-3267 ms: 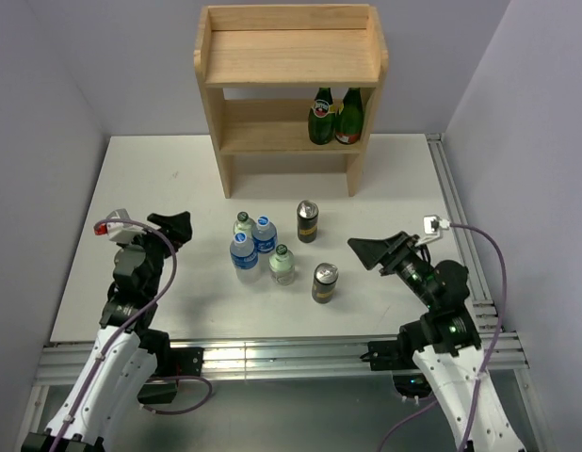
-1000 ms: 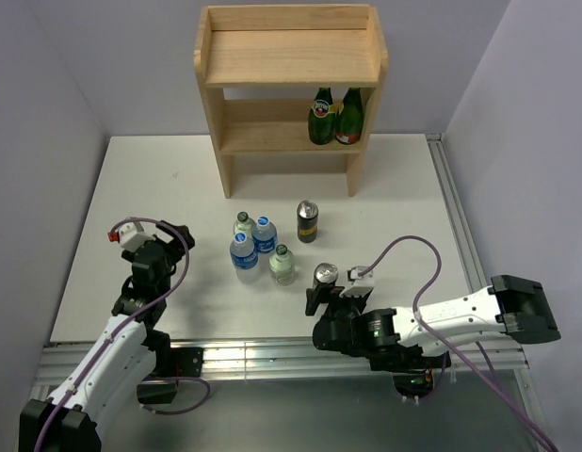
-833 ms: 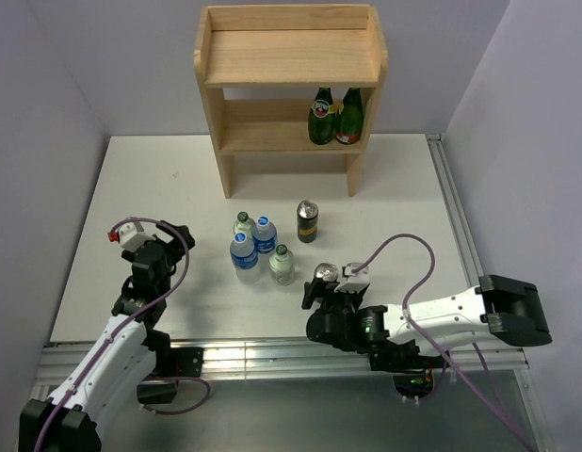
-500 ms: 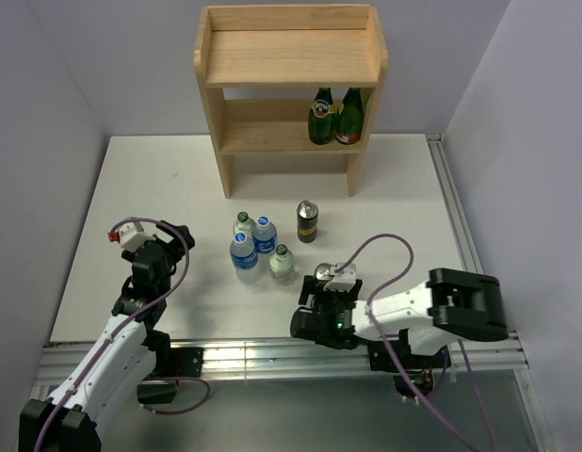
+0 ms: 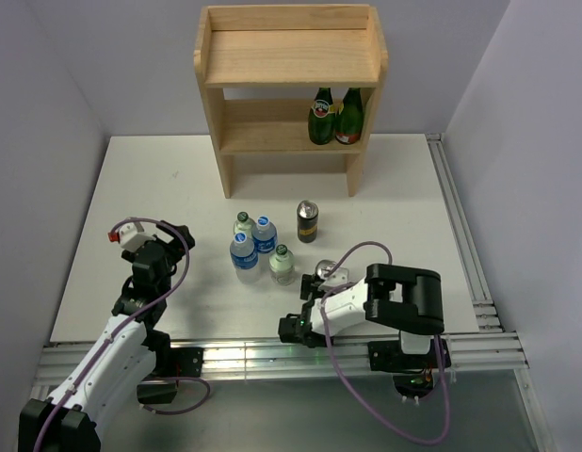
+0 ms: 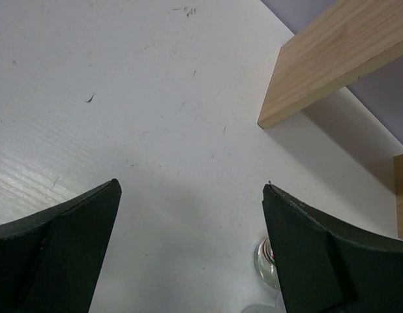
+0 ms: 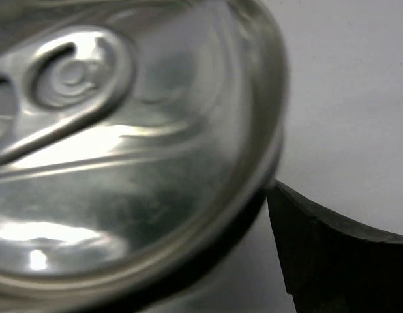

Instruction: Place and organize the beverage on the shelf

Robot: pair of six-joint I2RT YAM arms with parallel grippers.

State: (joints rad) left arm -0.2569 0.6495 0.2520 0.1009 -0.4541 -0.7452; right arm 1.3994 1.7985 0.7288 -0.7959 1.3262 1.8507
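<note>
- Since the earliest view the black two-finger left gripper (image 5: pixel 175 233) has shifted only slightly. The black two-finger right gripper (image 5: pixel 318 286) has swung in from the right side onto the near can (image 5: pixel 323 272), a dark cylinder with a yellow band.
- Left gripper: its fingers (image 6: pixel 55 248) are spread wide over the bare white table (image 5: pixel 140 179), holding nothing. The drinks lie to its right.
- Middle cluster, counted: two blue-labelled clear water bottles (image 5: pixel 243 252) and two short clear green-capped bottles (image 5: pixel 282 266), all upright on the table.
- Two dark cans with yellow bands: the far can (image 5: pixel 308 221) stands free. The near can is upright, long axis vertical, and its silver lid (image 7: pixel 117 143) fills the right wrist view.
- Right gripper: one finger (image 7: pixel 332 261) sits just beside the can's rim and the other is hidden, so I cannot tell whether the can is pinched. This arm is clearly the nearer.
- One light wooden two-tier shelf (image 5: pixel 291 83) stands well beyond the drinks at the far edge. None of the six is on it; two dark green glass bottles with red labels (image 5: pixel 320 118) occupy its lower tier, right side.
</note>
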